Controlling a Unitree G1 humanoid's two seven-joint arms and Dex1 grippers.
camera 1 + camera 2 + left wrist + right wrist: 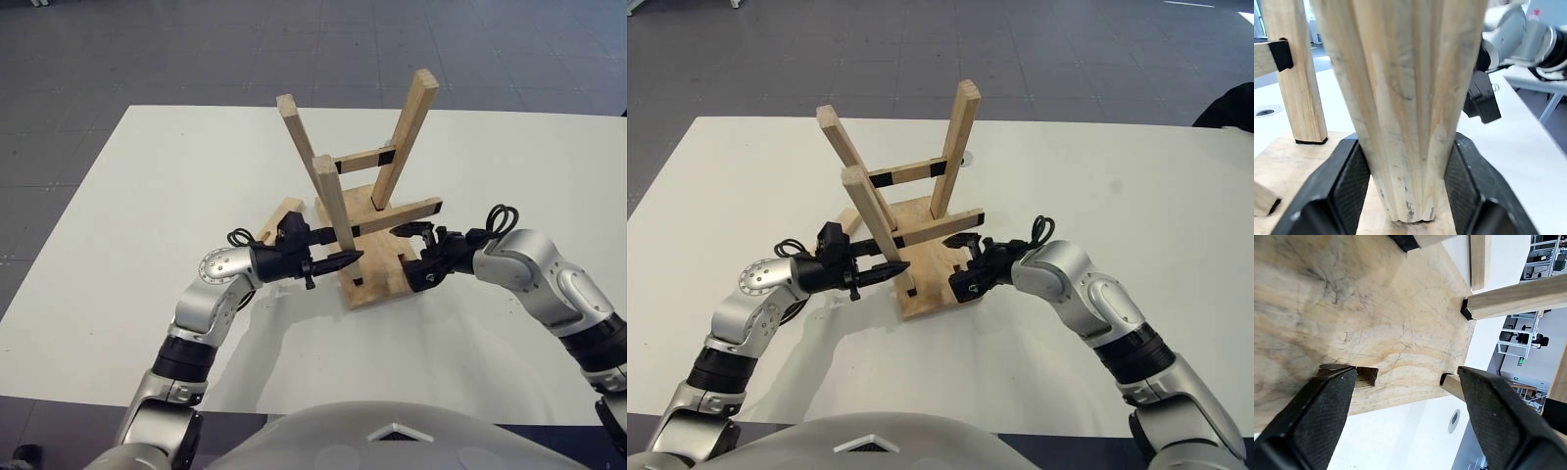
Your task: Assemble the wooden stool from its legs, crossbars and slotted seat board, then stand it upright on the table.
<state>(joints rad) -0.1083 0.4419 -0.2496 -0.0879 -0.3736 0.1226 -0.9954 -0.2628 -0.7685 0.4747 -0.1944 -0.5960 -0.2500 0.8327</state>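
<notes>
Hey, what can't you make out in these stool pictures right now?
Loose piece: eye views, partly behind the left end effector; leg or crossbar, unclear.
Gripped leg: left wrist view, top cut off by the edge; foot in a seat slot or not, unclear.
Right end effector: eye views, too small to tell whether it touches the seat.

Both arms forward and bent inward, hands facing each other.
We note the left arm bent at the elbow with the forearm pointing to the robot's right. The left hand (345, 257) is level, its two fingers (1352, 183) clamped on either side of the low end of the near leg (331, 196). The right arm is extended from the opposite side, elbow out. The right hand (965, 262) has its fingers (1320, 413) spread wide apart. The hands are near each other but apart.
</notes>
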